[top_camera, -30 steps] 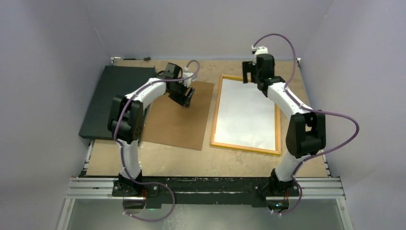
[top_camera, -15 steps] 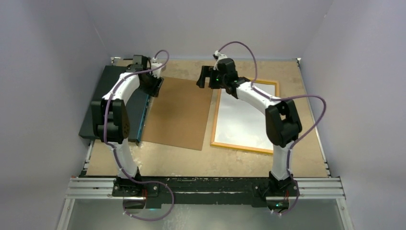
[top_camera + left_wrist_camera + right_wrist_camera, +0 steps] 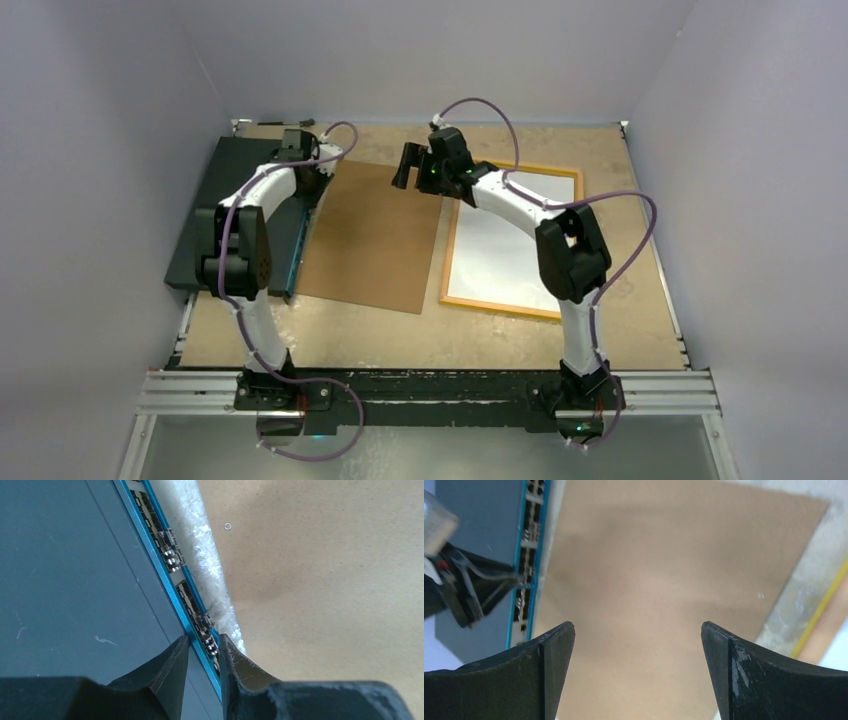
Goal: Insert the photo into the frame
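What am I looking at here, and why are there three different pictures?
This is a robot with two arms, a left arm and a right arm, bolted at the near edge of a table. One picture comes from a camera fixed above. The other two come from a camera on each wrist, looking out past that arm's two-finger tool.

On the table lie a dark slab, a brown board and an orange-edged frame with a white surface inside.

The left tool has its fingers close together on either side of a blue strip along the slab's edge. Whether it actually grips the strip is unclear. The right tool hangs wide open over the brown board, holding nothing.
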Motion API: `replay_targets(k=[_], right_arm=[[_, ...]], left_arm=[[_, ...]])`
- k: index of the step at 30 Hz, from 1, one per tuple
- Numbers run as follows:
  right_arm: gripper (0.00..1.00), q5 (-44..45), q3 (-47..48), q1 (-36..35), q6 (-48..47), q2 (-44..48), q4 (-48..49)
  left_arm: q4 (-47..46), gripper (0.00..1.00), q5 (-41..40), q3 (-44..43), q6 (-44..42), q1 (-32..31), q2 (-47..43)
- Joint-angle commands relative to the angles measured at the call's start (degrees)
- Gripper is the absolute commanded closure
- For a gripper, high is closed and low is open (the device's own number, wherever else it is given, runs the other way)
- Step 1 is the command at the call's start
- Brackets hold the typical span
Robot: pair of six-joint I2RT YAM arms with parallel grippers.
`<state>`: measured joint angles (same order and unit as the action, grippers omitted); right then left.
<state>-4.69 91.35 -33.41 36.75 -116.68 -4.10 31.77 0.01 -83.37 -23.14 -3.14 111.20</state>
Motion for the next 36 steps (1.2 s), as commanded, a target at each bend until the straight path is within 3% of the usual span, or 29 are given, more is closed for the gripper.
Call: replay_targets(k=[1,16,23,36], right_arm=[[0.01,10.5,6.8,-6.0,-1.2,-0.8,-6.8],[0.01,11.8,-5.7,-7.4,5.0,0.2,-5.8],[0.01,10.9,-11.2,-7.4,6.4,1.9,-4.3],[0.01,12.9,-16.3,-6.2,7.5,4.3,-4.2]], left_arm=[[-5.9,0.74,-4.4,3.1,-2.1,-1.0,-0.7],[-11.0,0.74,-7.1,7.3,-1.6,-6.8,-1.0],[-11.4,0.62,-6.8,6.7,-1.4,-8.3,-2.1],[-16.8,0.65,-17.0,7.9,-2.4,-8.5,-0.2]])
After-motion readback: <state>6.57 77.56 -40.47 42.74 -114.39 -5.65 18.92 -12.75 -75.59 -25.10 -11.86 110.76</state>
